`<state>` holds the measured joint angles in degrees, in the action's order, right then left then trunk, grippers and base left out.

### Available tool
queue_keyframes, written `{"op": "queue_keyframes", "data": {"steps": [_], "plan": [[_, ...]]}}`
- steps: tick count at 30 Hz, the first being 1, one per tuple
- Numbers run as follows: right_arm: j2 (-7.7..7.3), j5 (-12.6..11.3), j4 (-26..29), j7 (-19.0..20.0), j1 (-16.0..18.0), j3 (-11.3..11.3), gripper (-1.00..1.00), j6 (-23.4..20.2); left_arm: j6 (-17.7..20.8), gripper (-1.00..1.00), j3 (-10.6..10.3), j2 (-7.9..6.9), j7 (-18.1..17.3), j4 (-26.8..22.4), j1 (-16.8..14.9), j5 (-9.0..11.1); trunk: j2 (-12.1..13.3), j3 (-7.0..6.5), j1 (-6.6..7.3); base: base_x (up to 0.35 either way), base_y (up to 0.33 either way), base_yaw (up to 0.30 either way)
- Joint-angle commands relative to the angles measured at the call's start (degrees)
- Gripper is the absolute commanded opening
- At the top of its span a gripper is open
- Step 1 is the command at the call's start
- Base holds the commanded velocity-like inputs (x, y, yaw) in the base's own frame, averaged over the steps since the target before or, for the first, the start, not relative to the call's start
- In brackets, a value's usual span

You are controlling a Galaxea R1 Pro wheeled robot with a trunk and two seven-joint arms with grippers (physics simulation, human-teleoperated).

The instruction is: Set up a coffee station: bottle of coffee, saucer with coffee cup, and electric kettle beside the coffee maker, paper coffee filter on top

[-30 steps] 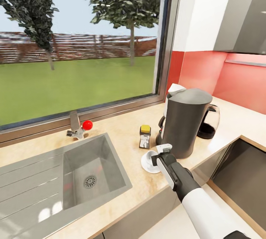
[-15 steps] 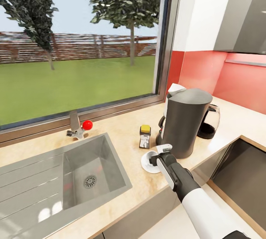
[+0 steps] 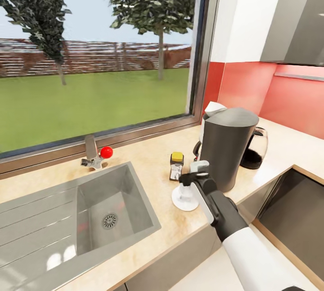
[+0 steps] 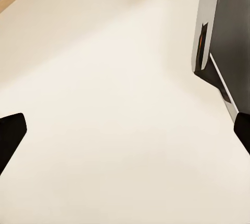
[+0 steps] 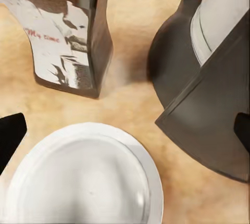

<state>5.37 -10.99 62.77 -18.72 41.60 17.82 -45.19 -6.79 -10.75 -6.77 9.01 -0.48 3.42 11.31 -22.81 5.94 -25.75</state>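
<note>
A white coffee cup (image 3: 183, 191) stands on a white saucer (image 3: 185, 204) near the counter's front edge. My right gripper (image 3: 195, 172) hovers just above it, open, nothing between its fingers. In the right wrist view the cup (image 5: 83, 182) lies below the spread fingertips of the gripper (image 5: 125, 130). The yellow-lidded coffee bottle (image 3: 176, 166) stands just behind the saucer. The dark grey coffee maker (image 3: 226, 147) is to the right of the cup. It also shows a white top and a black part with a red button (image 5: 172, 52). My left gripper (image 4: 125, 135) is open over beige floor.
A steel sink (image 3: 103, 212) with a red-knobbed tap (image 3: 96, 155) takes up the left of the counter. The glass electric kettle stands right of the coffee maker. A dark recessed hob (image 3: 292, 214) lies at the right. A window runs along the back.
My right gripper has risen from beside the cup to just above it. The cup stays on the saucer.
</note>
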Motion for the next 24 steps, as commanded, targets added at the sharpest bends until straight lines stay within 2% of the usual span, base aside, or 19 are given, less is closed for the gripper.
{"op": "queue_keyframes", "data": {"steps": [1, 7, 18, 24], "plan": [[-0.01, -0.61, 0.98, -0.58, 0.06, 0.11, 1.00, -0.47, -0.15, 1.00, -0.50, 0.00, 0.13, -0.05, 0.01, 0.55, -0.11, 0.11, -0.04, 0.000, 0.000, 0.000], [-0.01, -0.61, 2.54, -0.61, 0.06, 0.11, 1.00, -2.72, -0.21, 1.00, -0.53, 0.00, 0.13, -0.05, 0.01, 0.45, -0.11, 0.11, -0.04, 0.000, 0.000, 0.000], [-0.01, -0.61, 2.62, -0.61, 0.06, 0.08, 1.00, -3.05, -0.32, 1.00, -0.58, 0.08, 0.13, -0.14, 0.01, 0.38, -0.11, 0.11, -0.04, -0.001, 0.000, 0.000], [-0.01, -0.61, 2.65, -0.61, 0.06, 0.10, 1.00, -3.06, -0.26, 1.00, -0.58, 0.41, 0.13, -0.14, 0.01, 0.38, -0.11, 0.11, -0.04, -0.193, -0.048, 0.000]]}}
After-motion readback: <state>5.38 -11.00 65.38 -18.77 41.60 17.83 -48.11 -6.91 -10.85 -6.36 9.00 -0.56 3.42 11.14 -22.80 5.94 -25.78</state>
